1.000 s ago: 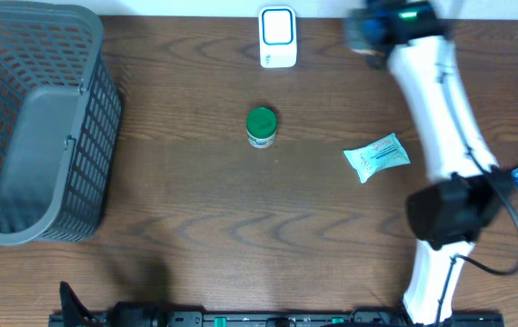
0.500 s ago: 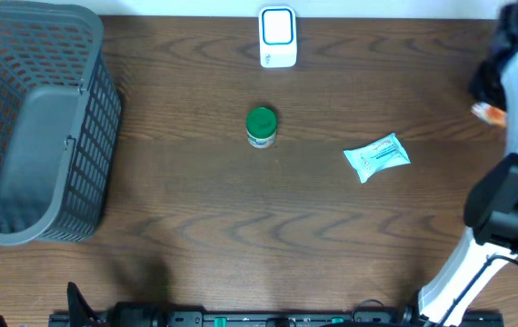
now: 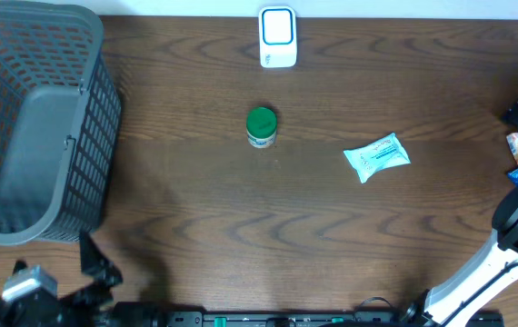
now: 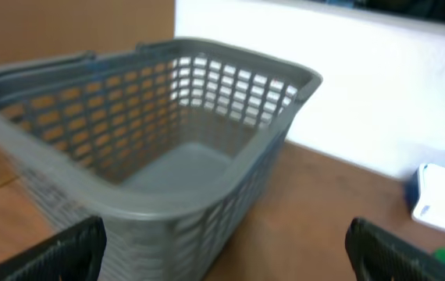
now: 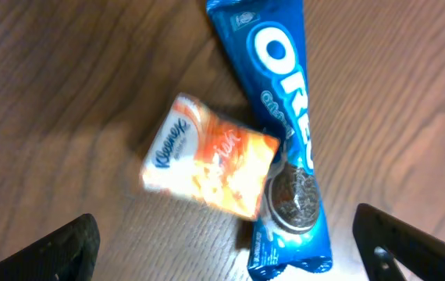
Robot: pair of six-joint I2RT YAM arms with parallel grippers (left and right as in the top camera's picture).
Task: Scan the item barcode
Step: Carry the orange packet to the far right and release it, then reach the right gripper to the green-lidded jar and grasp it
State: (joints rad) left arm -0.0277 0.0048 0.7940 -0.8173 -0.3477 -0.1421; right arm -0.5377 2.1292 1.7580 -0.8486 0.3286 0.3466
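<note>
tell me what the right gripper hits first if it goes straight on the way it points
The right gripper would most likely meet the kleenex pack first. It lies on the table straight ahead, touching the oreo pack. How far off is unclear.

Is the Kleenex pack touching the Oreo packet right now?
Touching. The right wrist view shows the Kleenex pack overlapping the Oreo packet along its right edge, with no table visible between them.

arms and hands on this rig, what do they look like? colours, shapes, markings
The right arm is a white tubular link with a black joint housing. Of the left arm only a dark grey and black end shows. The left hand and right hand have matte black wedge-shaped fingers. No markings legible.
</note>
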